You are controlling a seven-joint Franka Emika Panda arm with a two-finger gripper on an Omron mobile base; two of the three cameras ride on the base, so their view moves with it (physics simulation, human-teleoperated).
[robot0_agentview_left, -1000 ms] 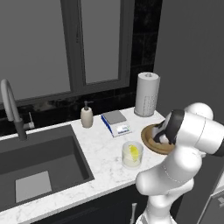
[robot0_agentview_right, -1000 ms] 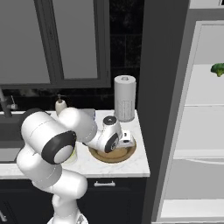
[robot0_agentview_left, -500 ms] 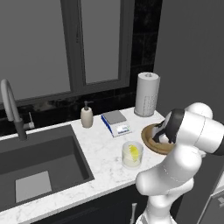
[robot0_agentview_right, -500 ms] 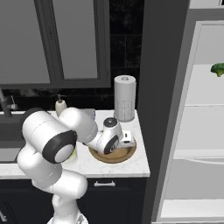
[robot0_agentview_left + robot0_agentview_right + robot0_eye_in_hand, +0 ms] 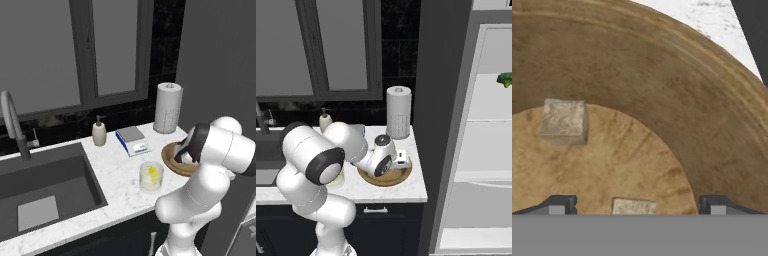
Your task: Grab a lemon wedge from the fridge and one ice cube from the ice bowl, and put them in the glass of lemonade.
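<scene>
The brown wooden ice bowl (image 5: pixel 173 160) (image 5: pixel 387 177) (image 5: pixel 662 90) sits at the counter's right end. My gripper (image 5: pixel 637 205) (image 5: pixel 401 162) is down inside it and open. Its two fingertips (image 5: pixel 559 204) stand wide apart on either side of a pale ice cube (image 5: pixel 633 206) at the bowl's floor. A second ice cube (image 5: pixel 563 121) lies farther in, to the left. The glass of lemonade (image 5: pixel 151 176) stands just left of the bowl with the yellow lemon wedge (image 5: pixel 152 173) inside it. The fridge (image 5: pixel 491 150) is open on the right, showing white shelves.
A white paper towel roll (image 5: pixel 167 107) (image 5: pixel 398 112) stands behind the bowl. A small scale (image 5: pixel 133 140) and a beige soap bottle (image 5: pixel 99 132) sit near the window. The dark sink (image 5: pixel 45 185) with its faucet (image 5: pixel 12 122) is at left. A broccoli floret (image 5: pixel 504 79) lies on a fridge shelf.
</scene>
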